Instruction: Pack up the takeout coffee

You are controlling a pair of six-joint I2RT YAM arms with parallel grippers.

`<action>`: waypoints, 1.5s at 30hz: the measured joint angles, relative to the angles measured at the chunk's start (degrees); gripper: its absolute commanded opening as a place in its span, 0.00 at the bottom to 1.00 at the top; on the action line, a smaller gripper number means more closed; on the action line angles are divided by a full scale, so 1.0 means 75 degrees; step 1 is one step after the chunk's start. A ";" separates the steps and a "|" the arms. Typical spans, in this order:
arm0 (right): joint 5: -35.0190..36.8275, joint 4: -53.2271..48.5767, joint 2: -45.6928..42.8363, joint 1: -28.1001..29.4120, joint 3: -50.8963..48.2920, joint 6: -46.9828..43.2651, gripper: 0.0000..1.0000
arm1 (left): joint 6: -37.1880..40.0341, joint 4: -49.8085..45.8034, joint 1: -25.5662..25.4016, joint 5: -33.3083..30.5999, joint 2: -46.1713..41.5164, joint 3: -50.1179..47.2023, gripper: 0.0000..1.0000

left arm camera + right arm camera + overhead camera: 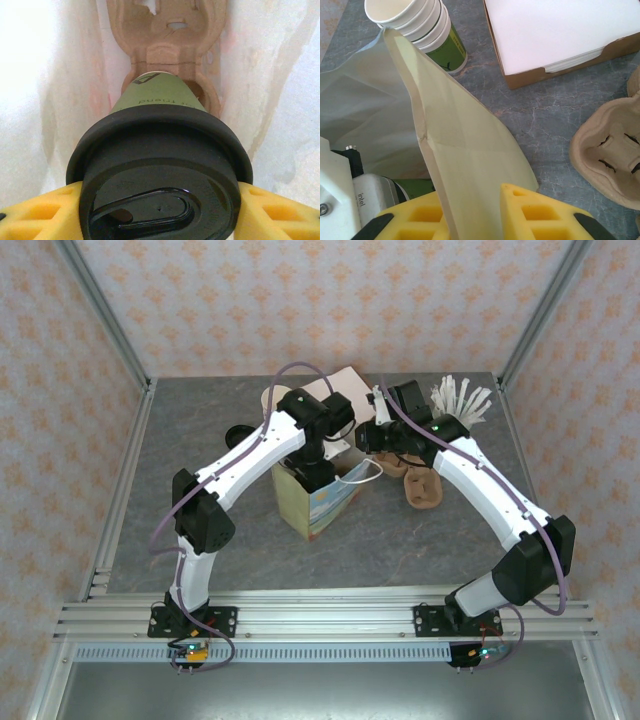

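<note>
Left gripper (159, 214): my jaws clasp the takeout coffee (160, 100) by the sides of its black lid, one yellow finger on each side, so it hangs upright.
Coffee's place: inside the paper bag (320, 505), which stands near the middle of the table (400, 550). The cup's base is at a pocket of the pulp carrier (172, 30) on the bag's floor; I cannot tell whether it is seated.
Right gripper (475, 222): part open around the bag's upper wall, I judge to hold the mouth open and steady the bag.
Stack of lidless cups (420, 25): just beyond the bag toward the table's far edge, not involved.
Risk: if I let go before the cup is seated, it could tip.
</note>
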 measured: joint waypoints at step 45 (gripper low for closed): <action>0.0006 -0.0035 0.0029 0.0052 0.0102 0.0000 0.27 | 0.0026 -0.0117 0.0102 -0.0283 0.0163 0.0052 0.29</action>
